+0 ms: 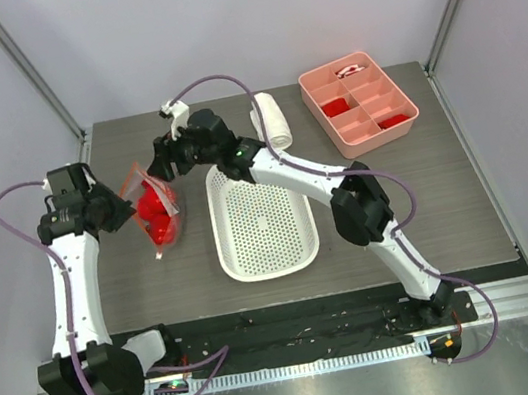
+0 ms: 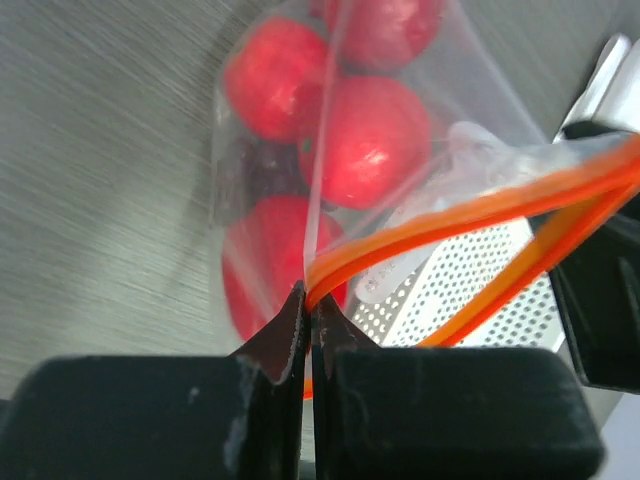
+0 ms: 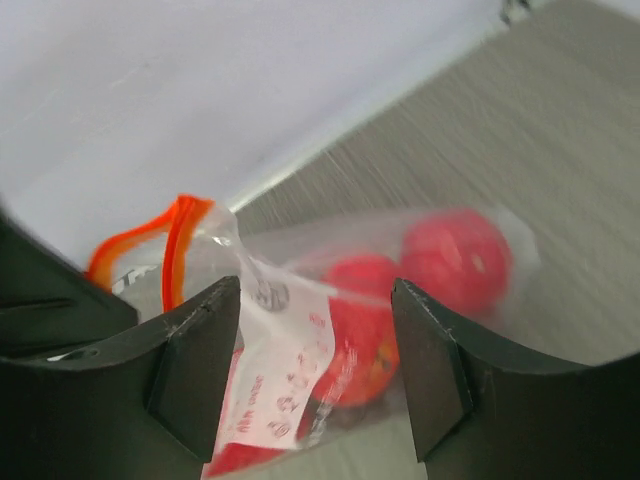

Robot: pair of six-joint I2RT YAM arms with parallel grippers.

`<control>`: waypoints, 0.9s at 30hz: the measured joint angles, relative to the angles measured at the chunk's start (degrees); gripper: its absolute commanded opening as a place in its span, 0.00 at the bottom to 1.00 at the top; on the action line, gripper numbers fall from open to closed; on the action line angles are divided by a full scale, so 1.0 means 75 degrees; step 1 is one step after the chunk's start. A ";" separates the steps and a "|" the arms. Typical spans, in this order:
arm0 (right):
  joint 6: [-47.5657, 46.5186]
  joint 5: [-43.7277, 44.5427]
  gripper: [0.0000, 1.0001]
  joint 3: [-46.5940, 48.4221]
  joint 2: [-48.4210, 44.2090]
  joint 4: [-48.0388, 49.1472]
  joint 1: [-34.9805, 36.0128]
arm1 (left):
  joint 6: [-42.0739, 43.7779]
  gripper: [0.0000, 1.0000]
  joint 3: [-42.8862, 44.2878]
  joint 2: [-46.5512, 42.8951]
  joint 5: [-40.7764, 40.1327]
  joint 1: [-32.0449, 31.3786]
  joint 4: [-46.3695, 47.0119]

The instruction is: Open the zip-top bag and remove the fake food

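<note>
Zip-top bag [image 1: 157,210] hangs at the left part of the surface [image 1: 447,197], between the two arms, w/ the fake food [image 1: 157,223] heaped in its lower end.

Top view: the left claw [image 1: 126,205] is at the bag's left edge and the right claw [image 1: 158,159] at its far upper corner, so both are about equally near. The white basket [image 1: 263,220] lies just beside the bag on the right. The pink tray [image 1: 359,100] and a white roll [image 1: 271,120] are close together, at the far side.

Left wrist view: the left claw [image 2: 308,320] is fully closed and pinches the bag film partway along the orange zip strip [image 2: 450,215]. From this pinch the strip runs away to the right, toward the dark finger of the other arm [image 2: 600,300], and it splits in 2 lines, so the mouth seems partly parted. The red fruits [image 2: 365,140] sit beyond the strip, inside.

Right wrist view: the right claw [image 3: 315,345] stands wide apart and grips nothing. The zip-top bag's film and its label [image 3: 285,375] lie between the jaws. The strip [image 3: 175,235] is up-left of them, the fruits [image 3: 455,260] beyond.

Judgement: the next move prob. needs the right claw to close on the lip opposite to the left pinch, then pull across the strip's long axis.
</note>
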 measured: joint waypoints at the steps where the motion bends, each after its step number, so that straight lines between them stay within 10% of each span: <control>1: 0.0239 0.0306 0.67 0.0000 -0.0111 -0.0420 0.0017 | -0.0137 0.00 0.0026 -0.0090 -0.0108 -0.0020 -0.0070; 27: 0.2037 0.0530 0.20 -0.0321 -0.1687 -0.4366 0.1507 | -0.1478 0.00 -0.0519 -0.0548 0.0446 -0.0729 0.0828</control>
